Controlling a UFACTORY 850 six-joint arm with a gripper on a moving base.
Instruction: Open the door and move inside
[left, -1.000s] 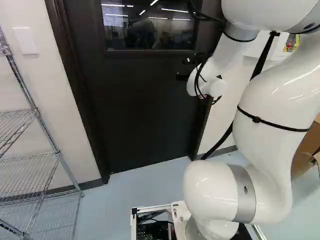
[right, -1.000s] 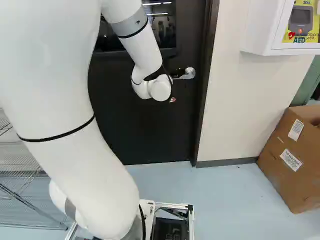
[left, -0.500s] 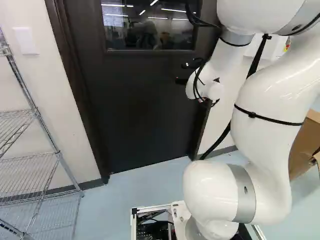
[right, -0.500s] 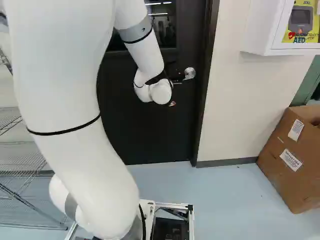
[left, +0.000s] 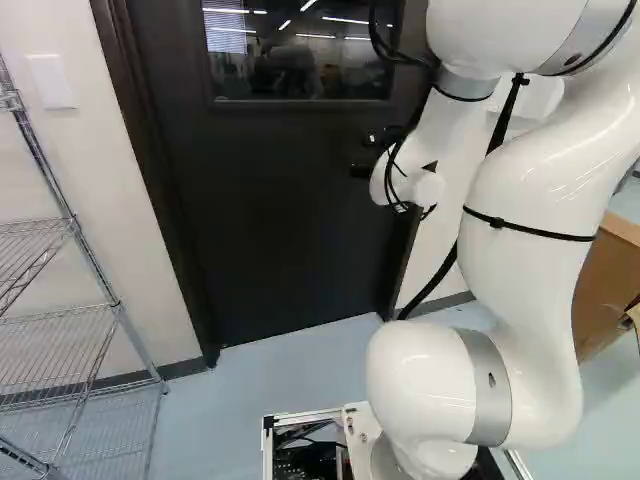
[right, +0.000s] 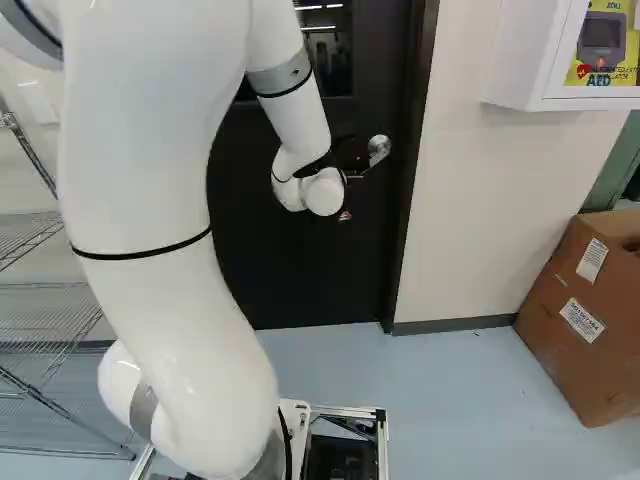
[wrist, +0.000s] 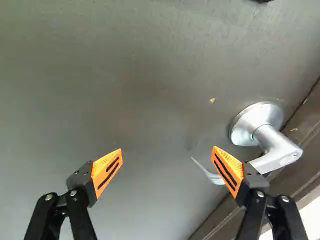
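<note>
Door straight ahead of me, shut in its dark frame, with a window in its upper part. My arm bends over toward it, and at its far end the black gripper is near the handle side. Up close in the wrist view, I have the fingers wide apart, clamped on nothing. The silver lever handle sits mostly outside one finger, close to the door's edge; its bar passes behind that finger and its curved tip shows in the gap. I can't tell whether the two touch.

At the left of the left base view I've got a wire shelf by the wall, and a switch plate above it. Over in the right base view, a cardboard box stands on the pale blue floor and a white cabinet hangs on the wall.
</note>
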